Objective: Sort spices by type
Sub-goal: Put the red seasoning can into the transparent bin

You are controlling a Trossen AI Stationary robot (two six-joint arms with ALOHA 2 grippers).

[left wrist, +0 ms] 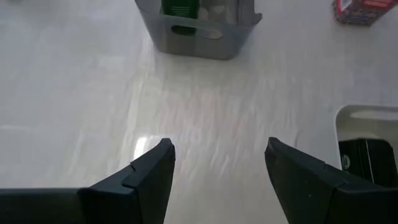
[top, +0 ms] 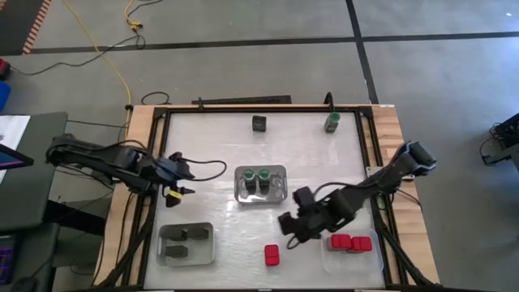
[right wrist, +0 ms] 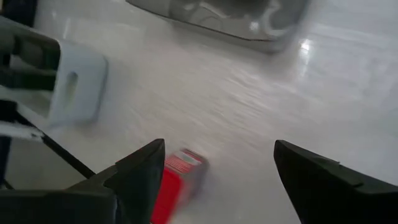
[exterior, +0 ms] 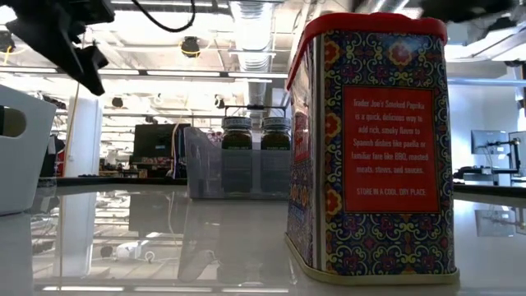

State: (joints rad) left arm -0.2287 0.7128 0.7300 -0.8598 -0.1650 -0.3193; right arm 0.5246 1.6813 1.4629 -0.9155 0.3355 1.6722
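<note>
A loose red-topped tin [top: 272, 255] stands on the white table near its front edge; it fills the low view [exterior: 370, 148] and shows in the right wrist view [right wrist: 177, 180]. My right gripper [top: 289, 223] hovers open above and just right of it, touching nothing. Two red tins [top: 350, 242] sit in the right tray [top: 369, 255]. Two green-lidded jars [top: 258, 176] stand in the centre tray [top: 280, 195]. Dark tins [top: 185, 243] lie in the left tray [top: 207, 251]. A dark tin [top: 259, 123] and a green-lidded jar [top: 332, 122] stand at the far edge. My left gripper [top: 180, 178] is open at the table's left.
A raised wooden frame [top: 146, 162] with dark rails borders the table. A yellow cable [top: 113, 65] lies on the floor beyond the far edge. Bare table lies between the trays and the far containers.
</note>
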